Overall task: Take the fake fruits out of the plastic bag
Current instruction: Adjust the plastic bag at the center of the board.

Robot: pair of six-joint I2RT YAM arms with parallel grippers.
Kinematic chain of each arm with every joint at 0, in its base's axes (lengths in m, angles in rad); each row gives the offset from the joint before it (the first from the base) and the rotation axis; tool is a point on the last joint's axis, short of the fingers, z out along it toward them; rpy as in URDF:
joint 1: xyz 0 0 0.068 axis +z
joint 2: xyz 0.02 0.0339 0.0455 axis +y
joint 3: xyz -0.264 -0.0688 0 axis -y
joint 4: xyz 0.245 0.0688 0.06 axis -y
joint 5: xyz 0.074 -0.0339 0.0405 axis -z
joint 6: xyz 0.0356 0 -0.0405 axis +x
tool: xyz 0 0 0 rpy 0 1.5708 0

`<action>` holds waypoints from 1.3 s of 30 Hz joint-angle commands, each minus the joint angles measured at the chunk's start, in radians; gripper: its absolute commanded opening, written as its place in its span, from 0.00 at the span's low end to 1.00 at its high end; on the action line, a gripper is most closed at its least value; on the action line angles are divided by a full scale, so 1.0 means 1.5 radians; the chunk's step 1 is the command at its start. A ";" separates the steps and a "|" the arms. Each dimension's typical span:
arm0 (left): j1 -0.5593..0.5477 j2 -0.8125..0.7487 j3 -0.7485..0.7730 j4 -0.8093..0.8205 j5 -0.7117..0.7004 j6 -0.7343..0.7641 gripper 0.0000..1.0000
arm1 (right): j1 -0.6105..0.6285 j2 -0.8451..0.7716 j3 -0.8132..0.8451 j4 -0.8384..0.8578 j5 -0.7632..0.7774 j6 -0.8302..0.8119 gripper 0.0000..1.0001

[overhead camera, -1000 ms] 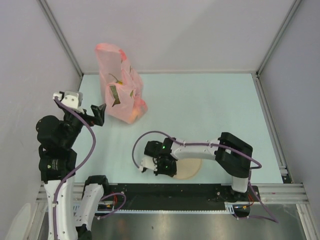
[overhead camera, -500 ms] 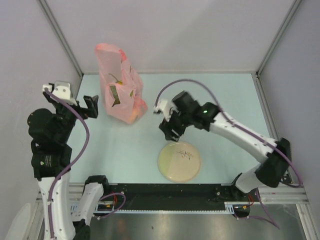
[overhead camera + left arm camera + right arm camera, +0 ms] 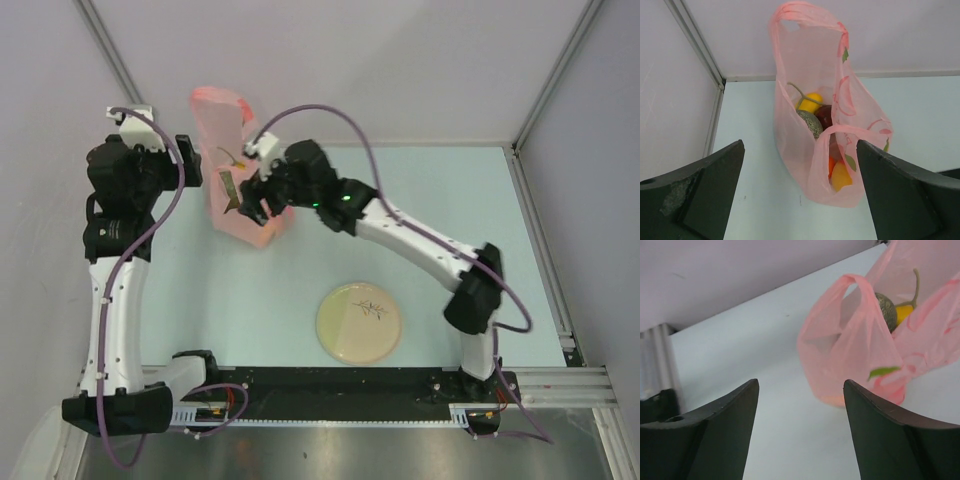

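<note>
Reaching up-left from mid-table half a second ago, the right gripper (image 3: 257, 200) now sits against the plastic bag (image 3: 215, 120) at upper left, perhaps touching it; the left gripper (image 3: 190, 172) has moved level beside it. Left wrist: jaws spread and empty, fake fruits (image 3: 812, 117) inside the bag, centre frame. Right wrist: jaws apart and empty, bag at upper right.

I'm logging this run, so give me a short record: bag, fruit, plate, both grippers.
plastic bag: upright, far left of table, mouth open
fake fruits: inside the bag; melon, yellow fruit, dark red fruit visible
plate: near edge, apart from the bag
left gripper: open, facing the bag
right gripper: open, facing the bag
</note>
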 commanded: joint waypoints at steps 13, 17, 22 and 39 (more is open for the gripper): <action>0.008 -0.050 0.038 0.028 0.030 -0.090 1.00 | 0.040 0.264 0.272 0.125 0.275 -0.112 0.80; 0.010 -0.048 0.045 0.028 0.057 -0.103 1.00 | 0.041 0.268 0.286 0.105 0.139 -0.027 0.82; 0.010 -0.049 0.043 0.029 0.072 -0.128 1.00 | 0.055 0.335 0.336 0.111 0.163 0.022 0.83; 0.010 -0.017 0.023 0.038 0.098 -0.140 0.98 | 0.007 0.408 0.411 0.076 0.137 0.022 0.03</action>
